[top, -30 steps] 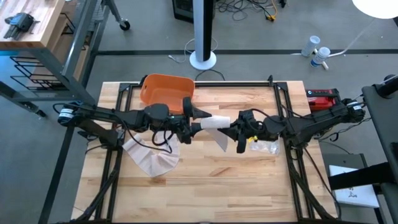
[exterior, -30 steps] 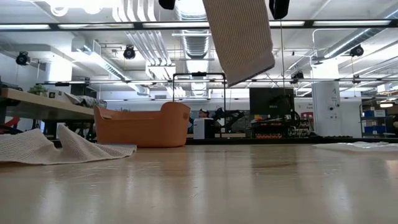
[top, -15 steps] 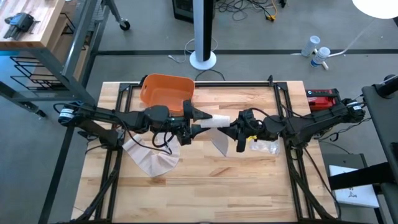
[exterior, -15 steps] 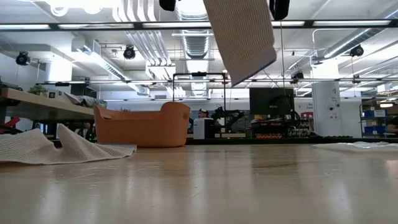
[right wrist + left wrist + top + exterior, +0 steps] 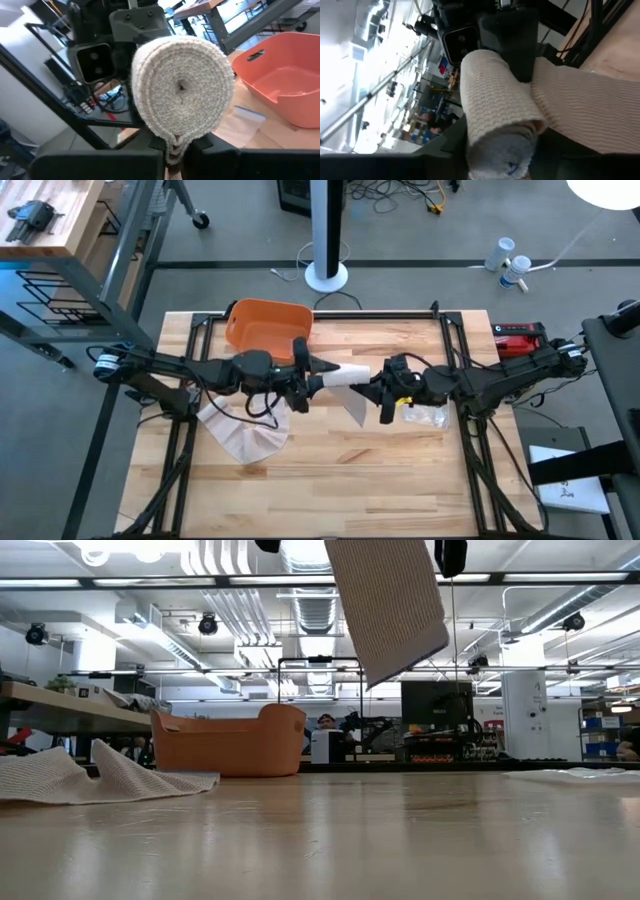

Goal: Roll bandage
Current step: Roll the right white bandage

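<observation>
Bandage (image 5: 345, 374): hanging above mid-table, slightly toward the far edge, partly rolled, cream knit; roll lying between both grippers, end-on toward right wrist camera (image 5: 182, 87).
Loose tail (image 5: 388, 605): dangling from roll, tilted, well clear of tabletop in low view; showing as a pale flap just under the roll in high view (image 5: 353, 406).
Left gripper (image 5: 305, 376): reaching in from left side at roll's left end, fingers pinching the roll end; roll filling left wrist view (image 5: 495, 115).
Right gripper (image 5: 385, 392): reaching in from right side at roll's right end, fingers narrow, clamping the strip right under the roll (image 5: 172, 150).
Orange bin (image 5: 268, 330): sitting by the far edge, left of centre, behind the left arm; open top, also showing in low view (image 5: 230, 740).
Second cloth (image 5: 245, 432): lying crumpled on the table toward the left edge, just under the left arm; flat heap in low view (image 5: 90, 775).
Clear wrapper (image 5: 425, 416): lying on table right of centre, just below the right arm.
Table (image 5: 340, 480): light wood slats, near half bare.
</observation>
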`<state>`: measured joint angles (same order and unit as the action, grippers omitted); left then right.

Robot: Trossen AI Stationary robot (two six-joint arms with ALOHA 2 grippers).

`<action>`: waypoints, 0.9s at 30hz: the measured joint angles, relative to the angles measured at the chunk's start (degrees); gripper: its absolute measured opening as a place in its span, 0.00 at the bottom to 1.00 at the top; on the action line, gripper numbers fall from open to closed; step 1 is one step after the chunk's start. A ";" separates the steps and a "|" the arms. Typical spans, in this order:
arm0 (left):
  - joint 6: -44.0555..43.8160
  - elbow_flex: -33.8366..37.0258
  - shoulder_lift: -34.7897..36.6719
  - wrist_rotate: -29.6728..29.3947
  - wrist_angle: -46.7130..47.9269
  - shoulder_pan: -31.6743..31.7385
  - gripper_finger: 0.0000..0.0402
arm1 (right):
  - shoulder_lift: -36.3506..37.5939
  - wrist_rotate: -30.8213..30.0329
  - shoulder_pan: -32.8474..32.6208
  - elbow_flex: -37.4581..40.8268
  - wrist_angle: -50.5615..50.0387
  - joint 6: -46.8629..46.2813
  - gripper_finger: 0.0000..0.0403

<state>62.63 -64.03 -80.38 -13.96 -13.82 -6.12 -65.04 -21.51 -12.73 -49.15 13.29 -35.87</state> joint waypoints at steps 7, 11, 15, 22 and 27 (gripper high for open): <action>-9.32 0.00 0.29 -1.29 1.25 -0.36 0.26 | 0.69 -1.01 0.02 0.02 -1.82 13.20 0.28; -18.32 0.00 1.85 -1.00 2.03 -0.34 0.27 | 3.04 -0.95 0.02 0.02 -3.83 22.51 0.43; -26.39 0.00 3.23 -0.08 2.62 -0.07 0.26 | 3.94 -0.88 0.02 0.02 -6.07 28.77 0.53; -38.29 0.00 4.37 4.82 3.27 0.52 0.27 | 1.88 -1.57 0.02 0.02 -6.80 34.14 0.63; -45.68 0.00 4.68 14.01 3.41 0.98 0.25 | -1.34 -5.55 0.02 0.02 -3.83 40.94 0.62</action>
<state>16.95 -64.03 -75.70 0.05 -10.40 -5.14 -66.37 -27.06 -12.71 -49.12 9.46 5.07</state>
